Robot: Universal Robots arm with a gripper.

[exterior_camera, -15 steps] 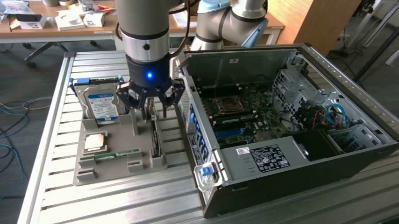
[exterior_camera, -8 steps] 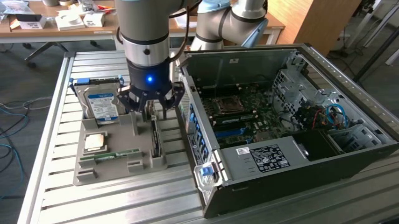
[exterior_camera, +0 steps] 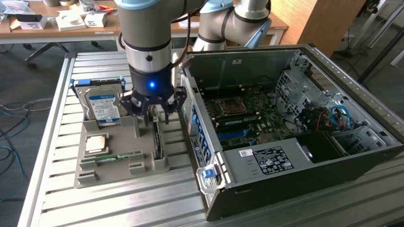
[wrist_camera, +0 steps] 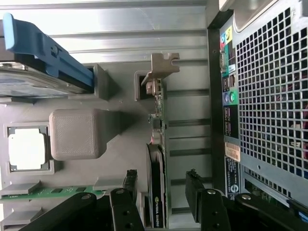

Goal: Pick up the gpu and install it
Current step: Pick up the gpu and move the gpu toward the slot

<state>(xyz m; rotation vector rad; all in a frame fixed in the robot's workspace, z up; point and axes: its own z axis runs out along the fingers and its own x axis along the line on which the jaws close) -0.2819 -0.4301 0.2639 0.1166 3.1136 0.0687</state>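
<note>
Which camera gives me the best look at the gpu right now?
The wrist view: the gpu stands on edge in the grey holder, its bracket and board edge plain, between the fingers of the open gripper. In the exterior view the gpu is a thin dark edge under the gripper.

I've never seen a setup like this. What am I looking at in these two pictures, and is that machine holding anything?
It is a robot arm with a hand, working over a metal table. One picture comes from a camera off to the side. The other looks down from the arm's wrist, past its fingers. A grey tray holds a hard drive, a processor chip, a memory stick and the gpu, a dark card standing on edge. Beside the tray sits an open computer case. The hand is open, with fingers either side of the gpu, holding nothing.
</note>
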